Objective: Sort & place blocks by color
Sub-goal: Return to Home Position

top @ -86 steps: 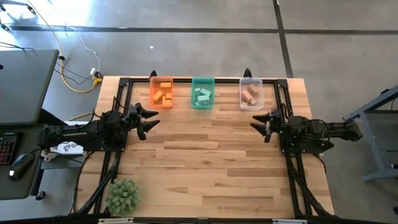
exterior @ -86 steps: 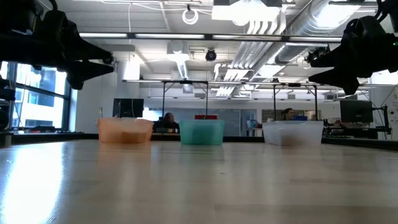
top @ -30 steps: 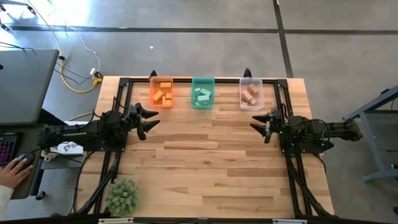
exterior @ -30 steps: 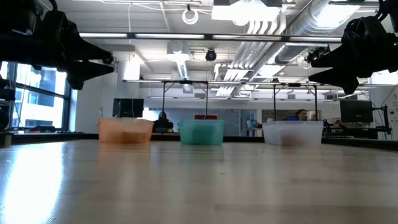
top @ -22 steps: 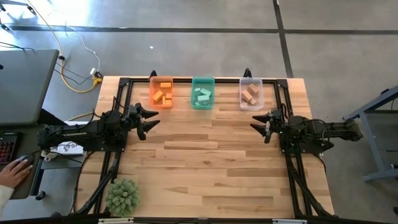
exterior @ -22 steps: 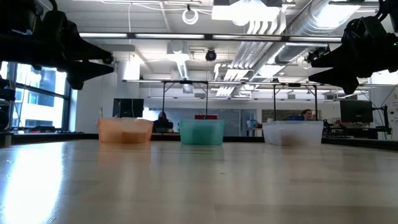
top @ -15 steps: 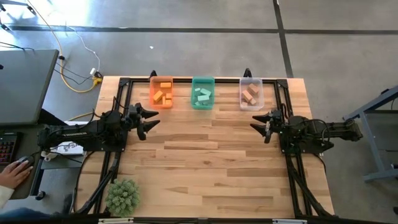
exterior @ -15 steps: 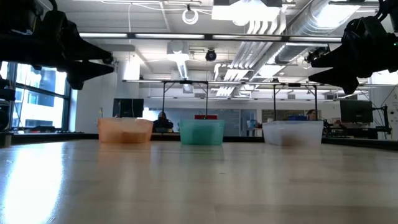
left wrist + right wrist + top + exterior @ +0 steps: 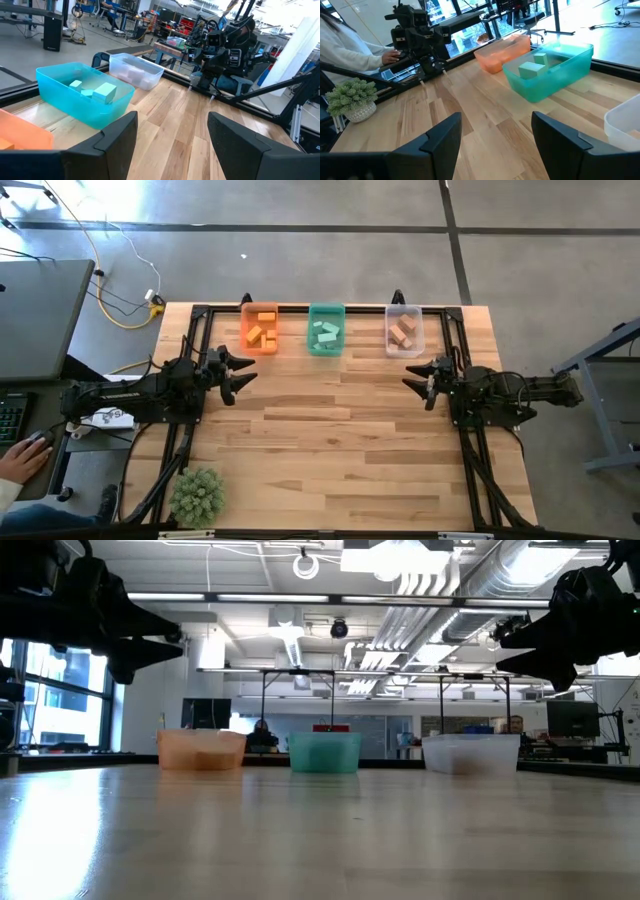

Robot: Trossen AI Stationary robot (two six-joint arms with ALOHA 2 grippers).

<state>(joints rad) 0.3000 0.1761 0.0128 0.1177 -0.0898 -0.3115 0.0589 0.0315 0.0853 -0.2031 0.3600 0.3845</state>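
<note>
The orange blocks (image 9: 260,329) lie in the orange bin (image 9: 244,338), the teal blocks (image 9: 325,333) in the green bin (image 9: 311,340), the tan blocks (image 9: 403,331) in the clear bin (image 9: 419,340), all at the table's far edge. My left gripper (image 9: 243,374) hangs open and empty above the table's left side. My right gripper (image 9: 410,375) hangs open and empty above the right side. Both point toward the table's middle.
A small potted green plant (image 9: 196,495) stands at the table's near left corner. Black frame rails (image 9: 465,455) run along the left, right and far edges. A person's hand (image 9: 15,463) rests on a mouse beside the table's left side.
</note>
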